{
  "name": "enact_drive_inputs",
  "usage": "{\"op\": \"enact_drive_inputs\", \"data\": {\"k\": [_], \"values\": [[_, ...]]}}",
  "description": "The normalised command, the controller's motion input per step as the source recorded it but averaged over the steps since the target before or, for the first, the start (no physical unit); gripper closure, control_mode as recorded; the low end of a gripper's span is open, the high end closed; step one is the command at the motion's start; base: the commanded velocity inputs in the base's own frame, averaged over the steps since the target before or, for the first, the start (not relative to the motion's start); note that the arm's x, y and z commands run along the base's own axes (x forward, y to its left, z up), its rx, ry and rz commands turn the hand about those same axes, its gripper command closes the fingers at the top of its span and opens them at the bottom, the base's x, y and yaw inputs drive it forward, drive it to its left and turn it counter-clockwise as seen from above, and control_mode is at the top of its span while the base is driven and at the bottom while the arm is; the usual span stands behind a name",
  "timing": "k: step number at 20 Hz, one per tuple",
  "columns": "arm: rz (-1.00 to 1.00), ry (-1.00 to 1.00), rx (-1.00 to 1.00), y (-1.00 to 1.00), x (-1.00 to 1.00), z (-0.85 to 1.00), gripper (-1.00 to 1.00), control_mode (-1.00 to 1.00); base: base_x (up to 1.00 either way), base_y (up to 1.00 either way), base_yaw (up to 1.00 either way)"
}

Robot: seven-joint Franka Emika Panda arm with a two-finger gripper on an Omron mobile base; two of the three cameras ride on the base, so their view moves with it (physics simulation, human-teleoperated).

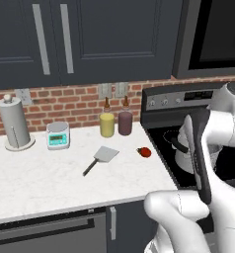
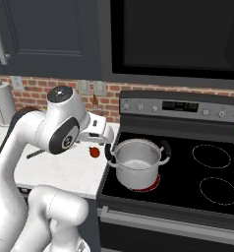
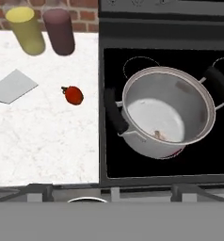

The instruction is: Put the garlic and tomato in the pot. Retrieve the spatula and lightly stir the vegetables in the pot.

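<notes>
Counter point(image 1: 50, 178): white marble, beside your black stove point(image 2: 188, 197).
Pot point(image 3: 166, 110): on stove's front-left burner; garlic point(image 3: 157, 135) glimpsed inside from your hand view.
Tomato point(image 3: 74, 95): left of pot.
Spatula point(image 1: 101, 158): farther left.
Gripper: jaws apart, empty.

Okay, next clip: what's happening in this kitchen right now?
A white robot arm hangs above the stove with its gripper open and empty. The steel pot sits on a front burner with something small and pale at its bottom, possibly the garlic. The tomato and the spatula lie untouched on the counter.
</notes>
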Motion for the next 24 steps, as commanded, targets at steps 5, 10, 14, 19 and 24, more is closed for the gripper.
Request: {"op": "enact_drive_inputs", "data": {"k": [5,10,14,19,24], "values": [[0.00,0.10,-0.14,1.00,0.01,0.00,-1.00,-1.00,0.00,0.00,0.00],[0.00,0.05,-0.09,0.92,0.00,0.00,-1.00,-1.00,0.00,0.00,0.00],[0.00,0.00,-0.07,0.45,0.13,-0.21,-1.00,-1.00,0.00,0.00,0.00],[0.00,0.00,-0.15,0.12,0.36,-0.65,-1.00,-1.00,0.00,0.00,0.00],[0.00,0.00,-0.12,0.00,0.41,-0.73,-1.00,-1.00,0.00,0.00,0.00]]}}
